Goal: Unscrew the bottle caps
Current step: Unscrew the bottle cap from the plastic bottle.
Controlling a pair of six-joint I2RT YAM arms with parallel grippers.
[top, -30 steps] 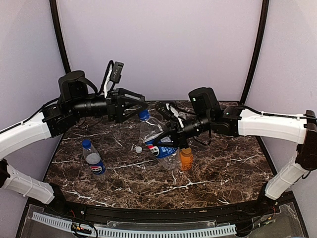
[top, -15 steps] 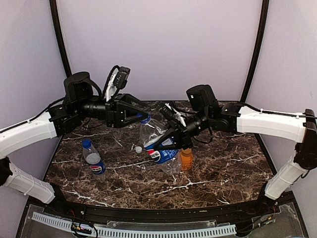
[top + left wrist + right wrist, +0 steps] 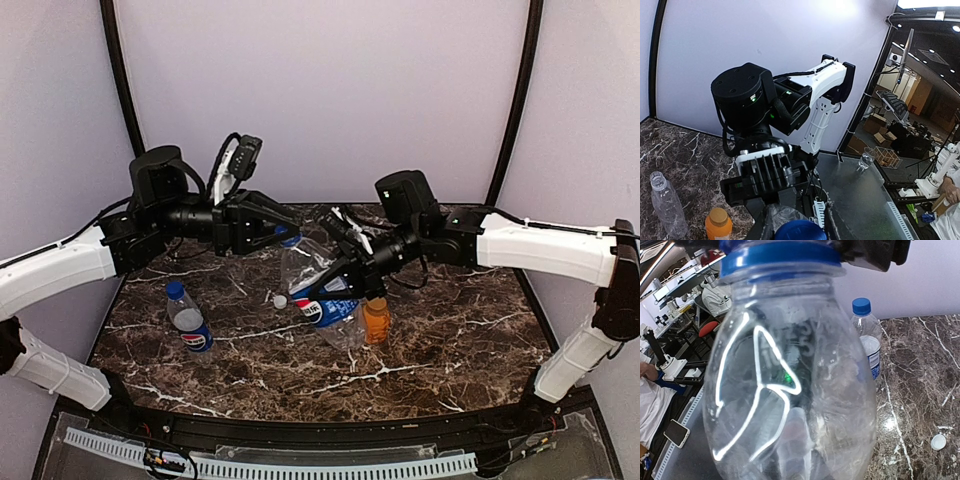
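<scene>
Two grippers on one bottle: your right gripper [image 3: 345, 280] is clamped around the body of the clear Pepsi bottle [image 3: 320, 290], holding it tilted in the air over the middle of the table [image 3: 450, 340]. Your left gripper [image 3: 283, 232] is pinched tight on its blue cap [image 3: 290, 238]. That plastic looks thin and empty, so I'd judge it light and soft, likely to buckle under torque. Hold near the shoulder and take the stiff cap squarely by its rim. The orange bottle [image 3: 376, 322] stands just below, and a second Pepsi bottle [image 3: 188, 320], capped, stands towards the left edge.
</scene>
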